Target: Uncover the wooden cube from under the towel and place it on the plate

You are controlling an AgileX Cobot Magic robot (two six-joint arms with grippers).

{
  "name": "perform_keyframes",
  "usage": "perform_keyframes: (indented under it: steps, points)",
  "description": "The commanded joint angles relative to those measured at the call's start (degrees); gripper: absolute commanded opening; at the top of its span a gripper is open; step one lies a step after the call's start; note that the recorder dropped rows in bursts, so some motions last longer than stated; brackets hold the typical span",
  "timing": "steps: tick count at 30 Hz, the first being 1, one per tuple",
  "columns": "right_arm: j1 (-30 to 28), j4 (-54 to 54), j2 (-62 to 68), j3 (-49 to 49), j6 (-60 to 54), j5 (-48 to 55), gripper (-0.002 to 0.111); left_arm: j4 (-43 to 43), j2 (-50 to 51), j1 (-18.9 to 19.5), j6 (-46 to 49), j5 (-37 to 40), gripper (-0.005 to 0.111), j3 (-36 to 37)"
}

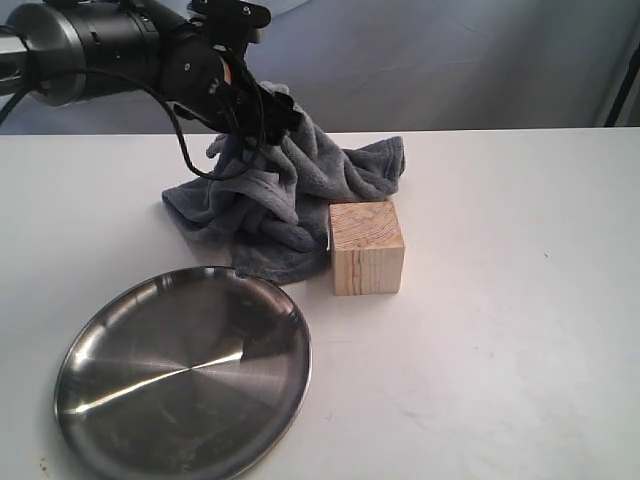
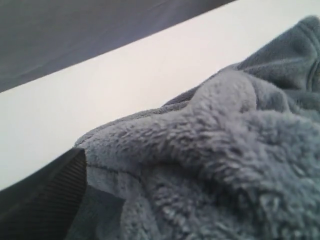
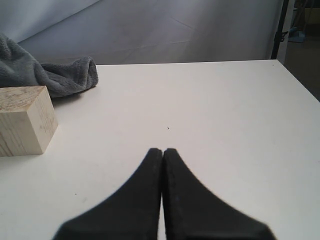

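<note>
**Trailing fold, unopened jaws: two ways to knock the cube**

Already uncovered: wooden cube (image 1: pixel 367 248), upright on the worktop (image 1: pixel 500 300), just past the far right rim of the steel plate (image 1: pixel 150 400), with its left face touching a drooping fold of the towel (image 1: pixel 290 190). Pinching that towel into a raised peak behind the cube: left gripper (image 1: pixel 262 125), jaws buried in fleece, closure judged from the lifted cloth. Pressed together and empty: jaws of the right gripper (image 3: pixel 163 155), high over bare worktop, apart from the cube.

Could drag the fold against the cube if carried off low, sliding or tipping it. Could re-cover the cube or drape the plate if let go here. Could shove the block rather than straddle it unless spread wide before closing in. Could slip on smooth wood with a shallow pinch.
</note>
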Motion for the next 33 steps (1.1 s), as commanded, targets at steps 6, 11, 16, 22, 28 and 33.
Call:
perform_keyframes:
  steps: [6,11,16,22,28,33]
  points:
    - [0.0,0.3,-0.4,0.1,0.2,0.7,0.003,-5.4,3.3,0.0,-3.8,-1.9,0.078,0.1]
    - [0.0,0.3,-0.4,0.1,0.2,0.7,0.003,-5.3,3.3,0.0,-3.8,-2.2,0.078,0.1]
    - [0.0,0.3,-0.4,0.1,0.2,0.7,0.003,-4.9,3.3,0.0,-4.2,-2.3,0.078,0.1]
    - [0.0,0.3,-0.4,0.1,0.2,0.7,0.003,-4.9,3.3,0.0,-3.8,-1.7,0.078,0.1]
    - [0.0,0.3,-0.4,0.1,0.2,0.7,0.003,-5.3,3.3,0.0,-3.8,-3.4,0.078,0.1]
    - [0.0,0.3,-0.4,0.1,0.2,0.7,0.003,-5.4,3.3,0.0,-3.9,-3.5,0.078,0.1]
